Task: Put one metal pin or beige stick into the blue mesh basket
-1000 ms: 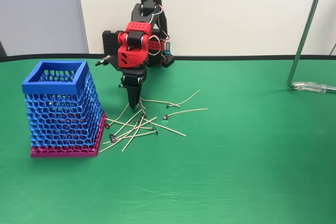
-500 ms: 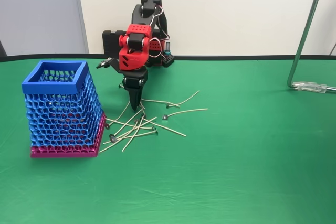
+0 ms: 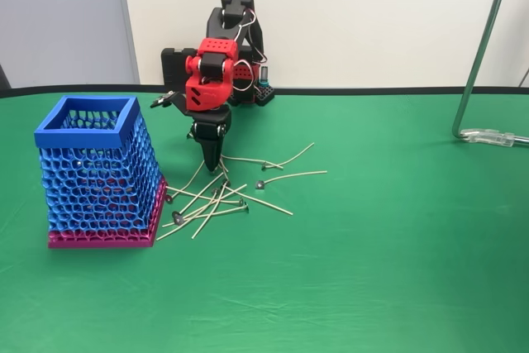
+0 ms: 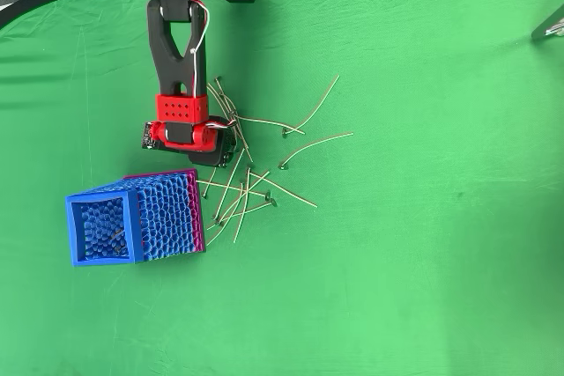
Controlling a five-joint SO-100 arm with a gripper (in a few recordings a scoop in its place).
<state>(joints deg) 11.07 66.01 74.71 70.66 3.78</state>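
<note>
Beige thin sticks lie tangled at frame centre w/ the black-red gripper above, seemingly pressed together, so we risk dragging several; tall blue honeycomb-mesh basket sits centre-left.

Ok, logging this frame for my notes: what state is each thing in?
blue mesh basket: upright on its magenta base, open at the top.
gripper: pointing down over the sticks' far edge, jaws slightly open.
sticks: lying loose in a crossed pile on the green table.

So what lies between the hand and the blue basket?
In the fixed view, a few beige sticks cross the green cloth between hand and basket.
</note>
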